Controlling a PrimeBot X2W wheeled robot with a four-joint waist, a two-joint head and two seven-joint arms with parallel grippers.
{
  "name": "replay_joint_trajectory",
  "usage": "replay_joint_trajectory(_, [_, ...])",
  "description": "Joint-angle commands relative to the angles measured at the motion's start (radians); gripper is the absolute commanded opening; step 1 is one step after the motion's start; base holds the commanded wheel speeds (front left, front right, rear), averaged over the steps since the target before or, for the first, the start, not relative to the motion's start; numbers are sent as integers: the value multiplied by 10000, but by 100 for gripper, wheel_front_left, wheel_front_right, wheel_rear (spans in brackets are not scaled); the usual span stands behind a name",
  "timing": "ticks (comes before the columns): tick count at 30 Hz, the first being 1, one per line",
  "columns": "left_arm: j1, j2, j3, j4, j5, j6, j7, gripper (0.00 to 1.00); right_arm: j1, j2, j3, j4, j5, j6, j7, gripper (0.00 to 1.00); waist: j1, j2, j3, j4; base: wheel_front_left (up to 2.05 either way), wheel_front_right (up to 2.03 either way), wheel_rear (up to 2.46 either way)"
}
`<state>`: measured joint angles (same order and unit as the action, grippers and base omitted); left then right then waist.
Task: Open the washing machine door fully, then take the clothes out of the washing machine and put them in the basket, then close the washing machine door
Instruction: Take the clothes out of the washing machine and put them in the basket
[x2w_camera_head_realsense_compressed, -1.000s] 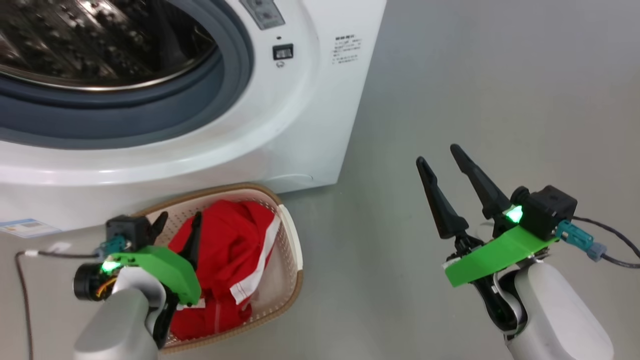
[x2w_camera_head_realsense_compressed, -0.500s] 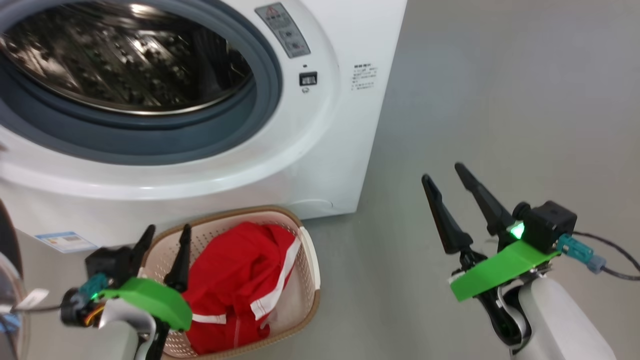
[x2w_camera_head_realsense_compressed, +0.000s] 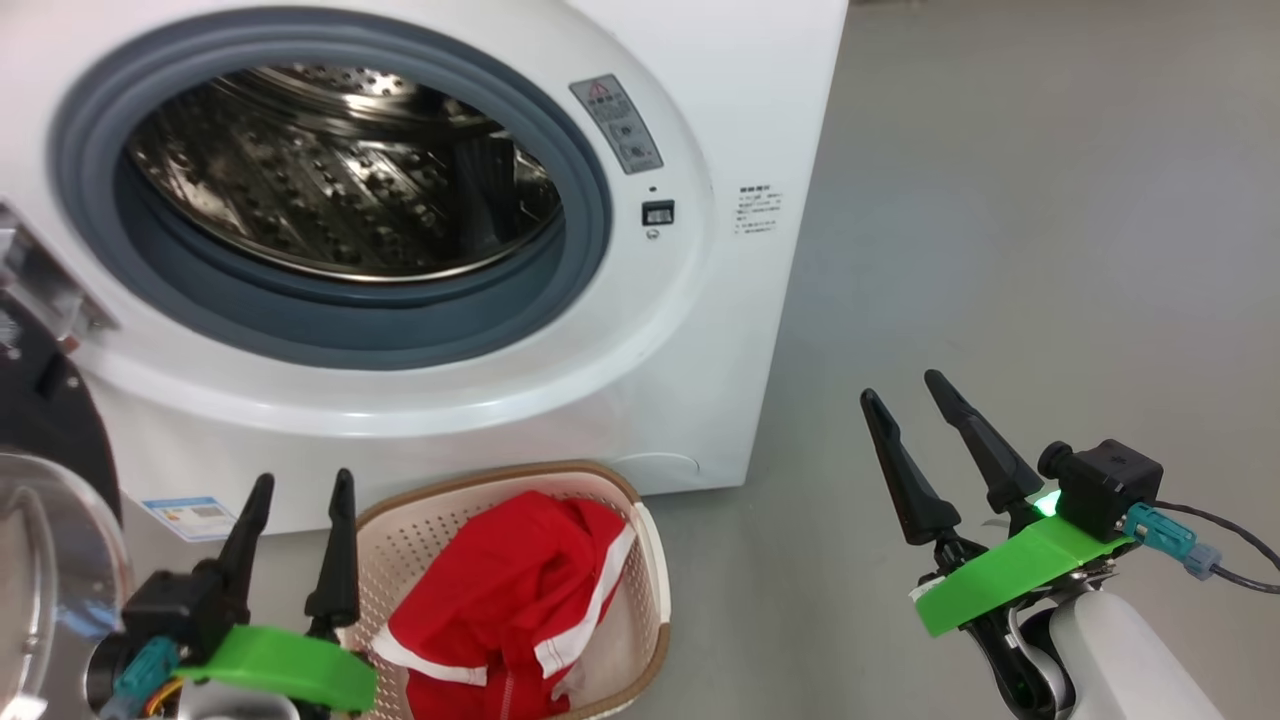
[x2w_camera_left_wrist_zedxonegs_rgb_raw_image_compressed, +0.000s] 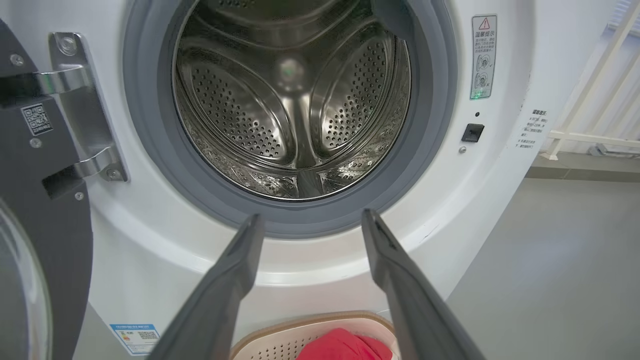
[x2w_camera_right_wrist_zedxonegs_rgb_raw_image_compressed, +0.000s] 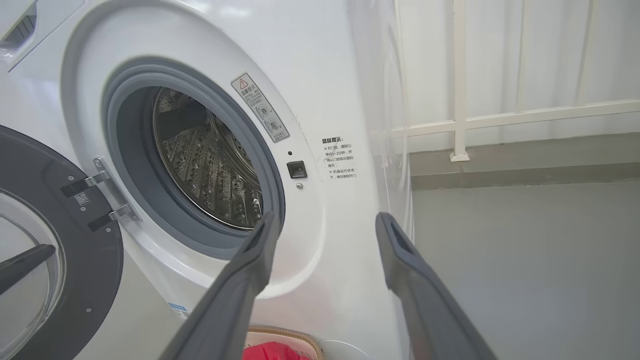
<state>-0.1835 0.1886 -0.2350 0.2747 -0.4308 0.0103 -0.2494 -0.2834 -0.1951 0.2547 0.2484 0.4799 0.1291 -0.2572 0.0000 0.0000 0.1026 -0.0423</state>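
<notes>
Head view: the clothes (x2w_camera_head_realsense_compressed: 510, 590) sit in the basket (x2w_camera_head_realsense_compressed: 648, 560); the left gripper (x2w_camera_head_realsense_compressed: 302, 480) and right gripper (x2w_camera_head_realsense_compressed: 900, 387) both gape, holding nothing. Left wrist view: the washing machine door (x2w_camera_left_wrist_zedxonegs_rgb_raw_image_compressed: 45, 225) hangs open close on that gripper's left. Right wrist view: that door lies farther off, to the left.

温馨提示 label (x2w_camera_left_wrist_zedxonegs_rgb_raw_image_compressed: 484, 57) on washing machine (x2w_camera_left_wrist_zedxonegs_rgb_raw_image_compressed: 165, 260)
</notes>
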Motion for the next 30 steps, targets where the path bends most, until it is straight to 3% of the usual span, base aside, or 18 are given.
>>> replay_joint_trajectory(1, [141,285,457,-694,45,213,-116,100,91,-68,200,-228,59,16,-46,100,0,0,-211,135,0,0,0])
replay_joint_trajectory(14, [1226,413,916,-2667,-293,689,11,100,220,-165,174,-244,84,16,-46,100,0,0,-452,192,0,0,0])
replay_joint_trajectory(30, [1482,565,986,-2826,-334,813,45,100,185,-199,199,-258,60,16,-46,100,0,0,-436,145,0,0,0])
